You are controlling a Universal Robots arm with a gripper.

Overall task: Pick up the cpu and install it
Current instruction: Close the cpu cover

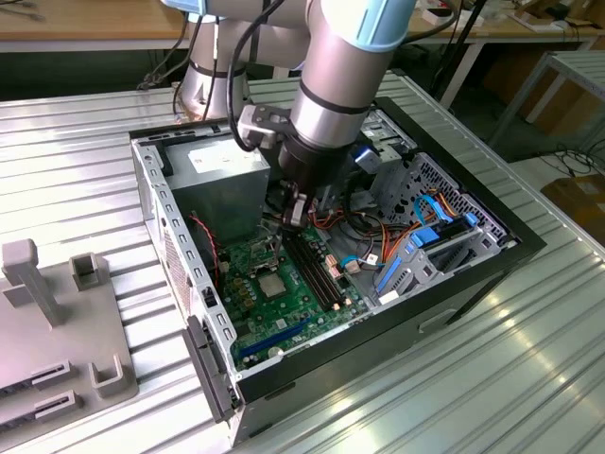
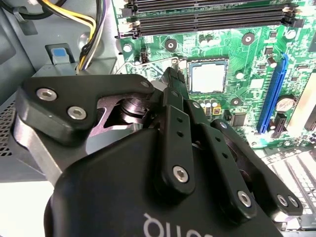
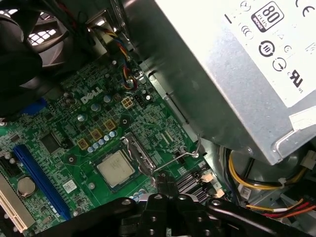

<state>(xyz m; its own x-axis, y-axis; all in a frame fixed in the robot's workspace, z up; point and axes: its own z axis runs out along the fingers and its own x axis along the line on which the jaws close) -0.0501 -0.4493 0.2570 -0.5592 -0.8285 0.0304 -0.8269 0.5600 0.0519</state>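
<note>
One cpu, one motherboard

Computer case lies open on the table, toward the middle. Motherboard flat on the case floor. Cpu sits in the socket on the motherboard, also seen in both wrist views. Power supply in the case corner nearest the arm's base. Memory slots beside the socket. Hand hangs inside the case, above the board between power supply and memory slots, apart from the cpu. Fixture block near the table edge at the exterior view's left
</note>
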